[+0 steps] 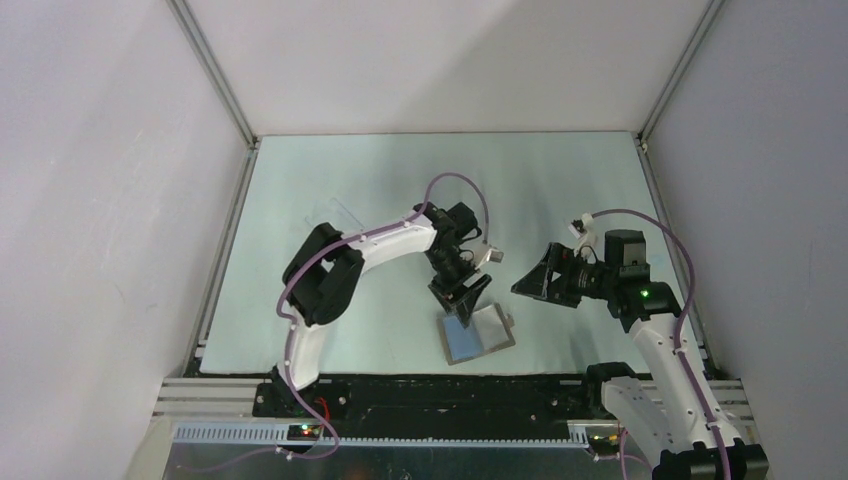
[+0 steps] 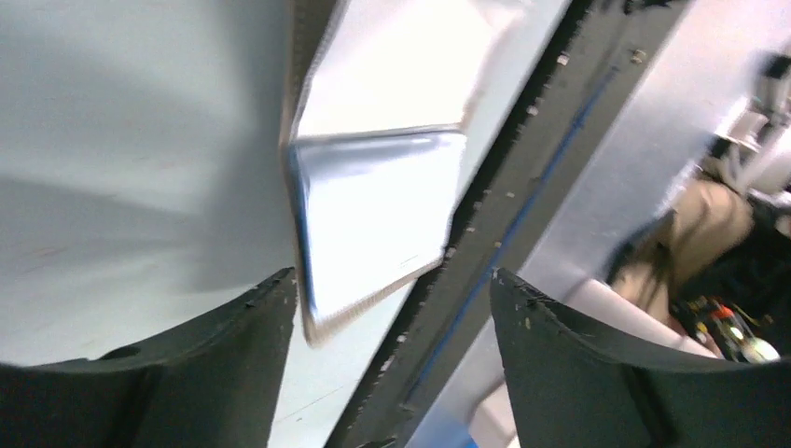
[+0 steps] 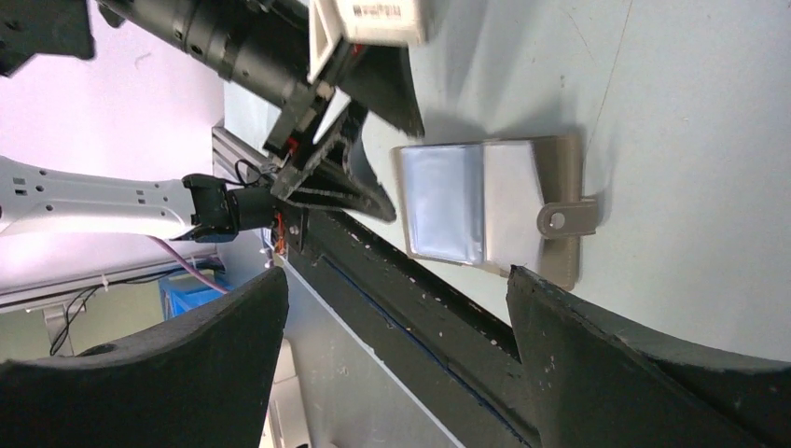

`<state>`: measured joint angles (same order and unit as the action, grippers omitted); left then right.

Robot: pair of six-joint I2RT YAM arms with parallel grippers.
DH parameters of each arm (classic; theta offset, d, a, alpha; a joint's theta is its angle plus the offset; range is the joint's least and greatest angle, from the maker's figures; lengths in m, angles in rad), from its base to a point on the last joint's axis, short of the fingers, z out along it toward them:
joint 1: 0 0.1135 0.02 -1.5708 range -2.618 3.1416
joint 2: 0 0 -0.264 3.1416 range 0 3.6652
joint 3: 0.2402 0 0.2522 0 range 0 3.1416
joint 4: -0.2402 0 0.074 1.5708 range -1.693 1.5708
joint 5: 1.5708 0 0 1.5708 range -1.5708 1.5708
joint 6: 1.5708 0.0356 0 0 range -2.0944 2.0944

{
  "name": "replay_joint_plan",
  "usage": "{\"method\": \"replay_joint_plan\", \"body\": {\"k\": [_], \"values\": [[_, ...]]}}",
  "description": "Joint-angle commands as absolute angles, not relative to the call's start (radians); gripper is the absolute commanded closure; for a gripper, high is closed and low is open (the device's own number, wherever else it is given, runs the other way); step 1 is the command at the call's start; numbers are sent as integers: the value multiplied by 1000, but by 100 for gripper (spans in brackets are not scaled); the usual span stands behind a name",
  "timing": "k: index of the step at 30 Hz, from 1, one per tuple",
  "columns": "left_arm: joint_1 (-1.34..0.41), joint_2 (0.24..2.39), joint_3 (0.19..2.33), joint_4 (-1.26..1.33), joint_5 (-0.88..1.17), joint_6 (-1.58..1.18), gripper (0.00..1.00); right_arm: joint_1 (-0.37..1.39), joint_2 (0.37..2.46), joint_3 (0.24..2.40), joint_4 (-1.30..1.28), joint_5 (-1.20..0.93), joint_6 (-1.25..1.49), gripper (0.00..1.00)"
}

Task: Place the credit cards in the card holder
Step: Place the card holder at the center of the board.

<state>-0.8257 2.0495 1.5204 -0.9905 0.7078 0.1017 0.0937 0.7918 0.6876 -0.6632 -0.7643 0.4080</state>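
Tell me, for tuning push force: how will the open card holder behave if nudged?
The card holder lies flat and thin, so it probably slides rather than tips. Its fold and tab suggest a floppy flap. The shiny lining looks slippery.

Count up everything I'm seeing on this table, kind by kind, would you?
White-and-black robot arms: 2, the left arm and the right arm
Grey-brown fold-over card holder, lying open with light blue lining: 1
Faint see-through plastic box, as far as I can tell: 1
Loose credit cards: 0 visible
Total: 4
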Motion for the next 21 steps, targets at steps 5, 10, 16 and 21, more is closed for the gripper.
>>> {"method": "replay_joint_plan", "body": {"k": [5,10,16,21], "values": [[-780,1876,1565,-985,292,24,14,107,801,728,-665,-745,372,10],[-732,1709,1454,-863,210,-92,10,198,863,729,-612,-686,384,11],[-627,1473,1222,-675,138,-233,6,318,1023,758,-504,-618,402,11],[-440,1324,1059,-581,112,-324,5,415,1230,832,-485,-525,379,11]]}}
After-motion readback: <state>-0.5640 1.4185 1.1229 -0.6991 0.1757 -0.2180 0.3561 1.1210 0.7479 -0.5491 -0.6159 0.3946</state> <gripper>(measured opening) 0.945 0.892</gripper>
